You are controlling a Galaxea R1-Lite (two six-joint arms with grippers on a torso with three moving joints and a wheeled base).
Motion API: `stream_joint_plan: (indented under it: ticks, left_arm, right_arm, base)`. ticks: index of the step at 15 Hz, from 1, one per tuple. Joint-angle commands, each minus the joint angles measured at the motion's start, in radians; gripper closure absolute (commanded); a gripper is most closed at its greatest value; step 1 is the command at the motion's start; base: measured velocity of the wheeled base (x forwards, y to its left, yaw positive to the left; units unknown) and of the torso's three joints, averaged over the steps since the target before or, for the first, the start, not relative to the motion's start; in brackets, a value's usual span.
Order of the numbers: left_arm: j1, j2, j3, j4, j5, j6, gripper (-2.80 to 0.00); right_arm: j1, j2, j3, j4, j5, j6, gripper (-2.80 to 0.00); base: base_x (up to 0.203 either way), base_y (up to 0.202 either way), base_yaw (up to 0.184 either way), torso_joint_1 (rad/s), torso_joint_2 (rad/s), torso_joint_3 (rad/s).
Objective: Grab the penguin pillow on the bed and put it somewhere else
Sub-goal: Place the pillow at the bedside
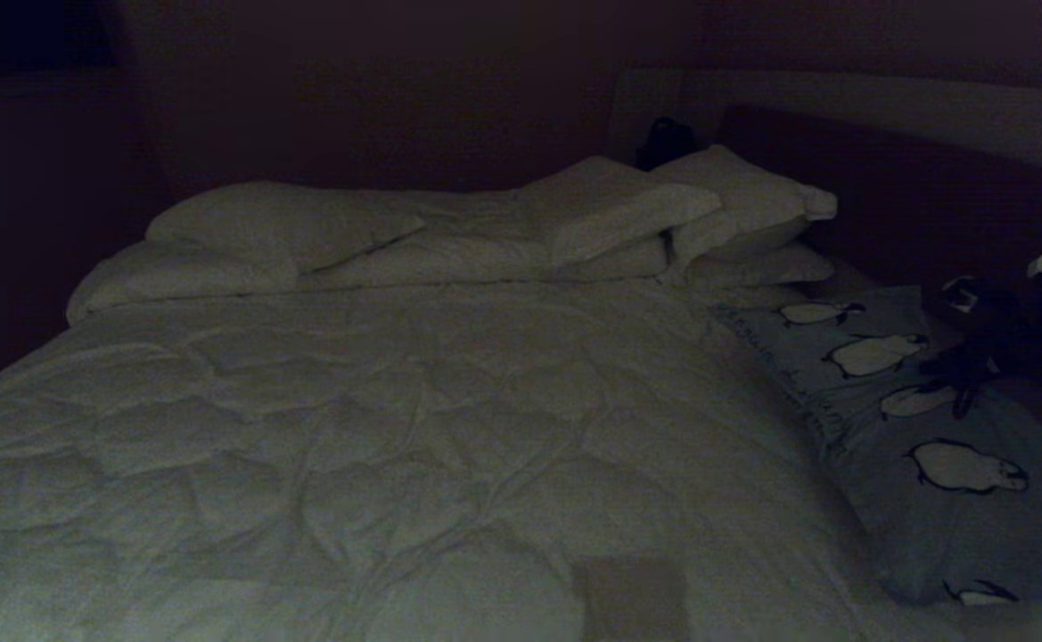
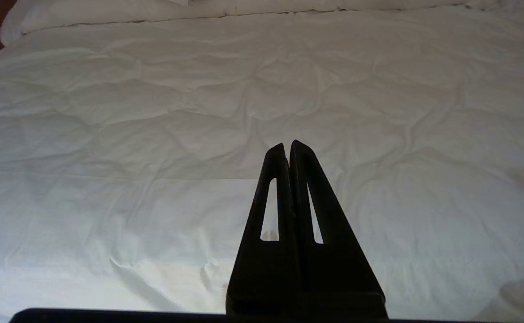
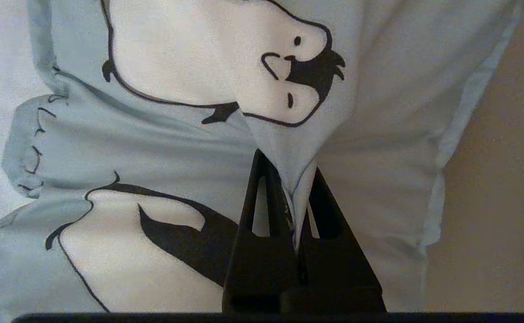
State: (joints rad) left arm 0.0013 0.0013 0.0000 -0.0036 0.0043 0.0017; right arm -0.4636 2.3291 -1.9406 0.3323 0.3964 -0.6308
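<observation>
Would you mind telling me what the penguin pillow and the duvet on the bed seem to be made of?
Penguin pillow: likely soft woven fabric, matte, printed; it bunches into a fold where the right gripper pinches it. Duvet: seemingly white padded cloth, matte; shallow quilted puffs and wrinkles show all over. Exact fibres cannot be told.

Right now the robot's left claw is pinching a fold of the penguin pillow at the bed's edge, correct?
Not quite: the right gripper is pinching the penguin pillow, as the right wrist view shows. The left gripper is shut over the bed, holding nothing.
</observation>
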Motion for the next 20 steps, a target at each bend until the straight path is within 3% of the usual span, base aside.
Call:
stream_joint_plan:
  ticks: [1,17,18,20]
  left_arm:
    - [0.000,0.000,0.000,-0.001,0.000,0.000,0.00]
    - [0.000,0.000,0.000,-0.001,0.000,0.000,0.00]
    - [0.000,0.000,0.000,-0.001,0.000,0.000,0.00]
    - [0.000,0.000,0.000,0.000,0.000,0.000,0.00]
  right_arm:
    - [-0.001,0.016,-0.001,-0.041,-0.002,0.017,0.00]
    - [-0.001,0.060,0.000,-0.046,-0.004,0.014,0.00]
    - [-0.001,0.059,0.000,-0.045,-0.004,0.016,-2.80]
    - [-0.001,0.047,0.000,-0.035,-0.001,0.017,-2.80]
  base:
    - [0.000,0.000,0.000,0.000,0.00,0.000]
    - [0.000,0.000,0.000,0.000,0.00,0.000]
    - [0.000,0.000,0.000,0.000,0.00,0.000]
    - [0.000,0.000,0.000,0.000,0.00,0.000]
